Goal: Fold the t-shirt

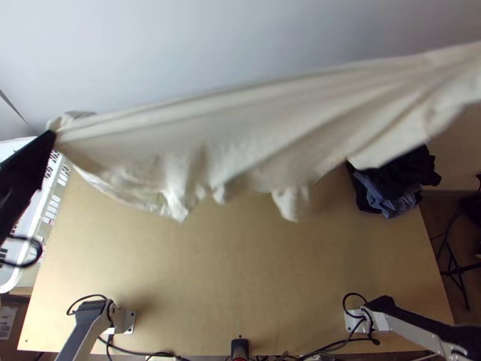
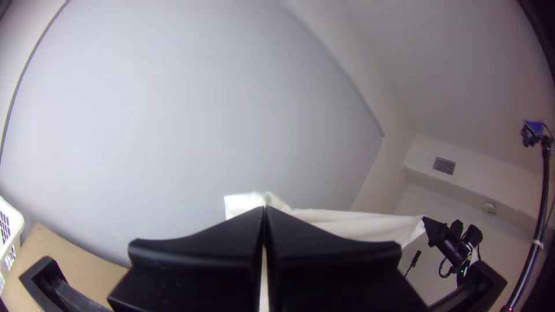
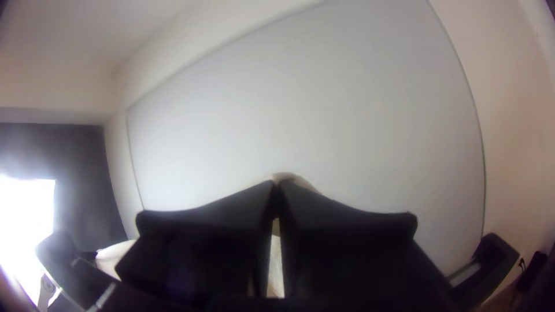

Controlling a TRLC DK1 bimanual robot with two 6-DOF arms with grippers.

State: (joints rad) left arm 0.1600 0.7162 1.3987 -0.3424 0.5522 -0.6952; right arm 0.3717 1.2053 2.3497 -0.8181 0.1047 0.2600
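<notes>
A cream t-shirt (image 1: 240, 132) hangs between two pairs of jaws, its upper edge drawn taut, its lower folds drooping unevenly above the desk (image 1: 240, 277). The left jaws are closed on one end, the right jaws on the other, each apparently pinching little fabric. Too hard a pull could slip an end free; lowering one side ahead of the other would likely land the shirt skewed, its dangling parts bunched beneath. Inward of the right jaws lies a pile of dark clothes (image 1: 415, 171), which the cloth could drag or settle upon. A white basket (image 1: 42, 207) sits near the left jaws, a possible snag should that end come down wide.
</notes>
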